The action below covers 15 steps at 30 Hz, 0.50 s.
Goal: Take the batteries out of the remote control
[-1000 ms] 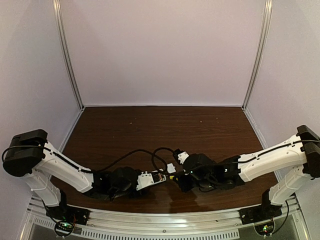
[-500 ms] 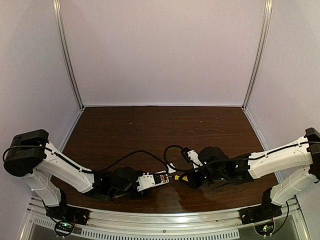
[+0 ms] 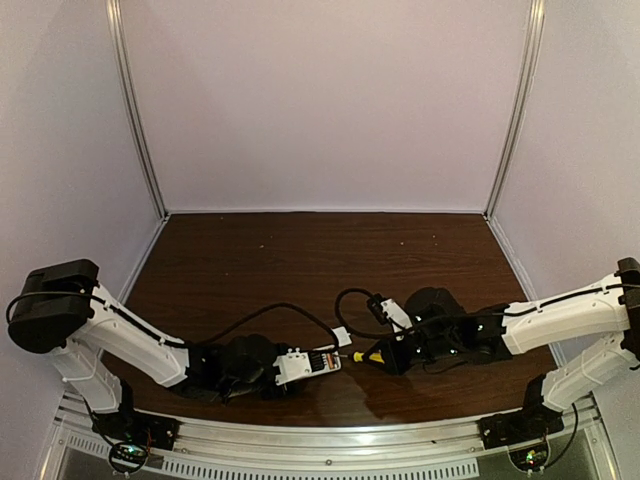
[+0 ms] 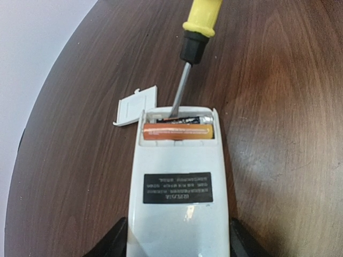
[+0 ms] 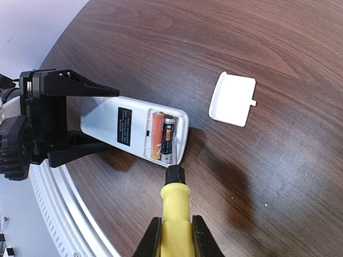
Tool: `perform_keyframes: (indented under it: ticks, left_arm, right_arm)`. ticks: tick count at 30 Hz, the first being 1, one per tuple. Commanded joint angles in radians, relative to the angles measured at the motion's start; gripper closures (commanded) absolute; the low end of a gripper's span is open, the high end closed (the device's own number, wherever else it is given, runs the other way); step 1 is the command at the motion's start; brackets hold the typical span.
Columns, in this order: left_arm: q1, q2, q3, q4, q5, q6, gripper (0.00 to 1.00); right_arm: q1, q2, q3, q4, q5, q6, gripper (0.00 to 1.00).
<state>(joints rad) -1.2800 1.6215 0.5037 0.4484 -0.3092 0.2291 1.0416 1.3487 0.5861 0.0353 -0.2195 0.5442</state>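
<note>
Wht remote (image 4: 177, 214); orange + dark batts (image 4: 177, 131); yellow-hdl screwdriver (image 4: 201, 19).

We see a dark brown wood-grain table (image 3: 300, 250). One small white square cover (image 5: 231, 99) lies flat on it, upper right in the right wrist view.

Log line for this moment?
left gripper: shut on remote control | right gripper: shut on screwdriver | tip: at dark battery | orange battery: seated | cover: off
</note>
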Motion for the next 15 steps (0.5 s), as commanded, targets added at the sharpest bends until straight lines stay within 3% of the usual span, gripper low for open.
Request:
perform_keyframes:
  ticks: [1,15]
  left_arm:
    - [-0.028,0.004,0.022,0.079,0.074,0.021,1.00]
    - [-0.008,0.016,0.028,0.073,0.071,0.006,1.00]
  right_arm:
    - [-0.020,0.000,0.006,-0.094,0.099,-0.004,1.00]
    - [0.019,-0.094,0.159,-0.351,0.225,-0.012,1.00]
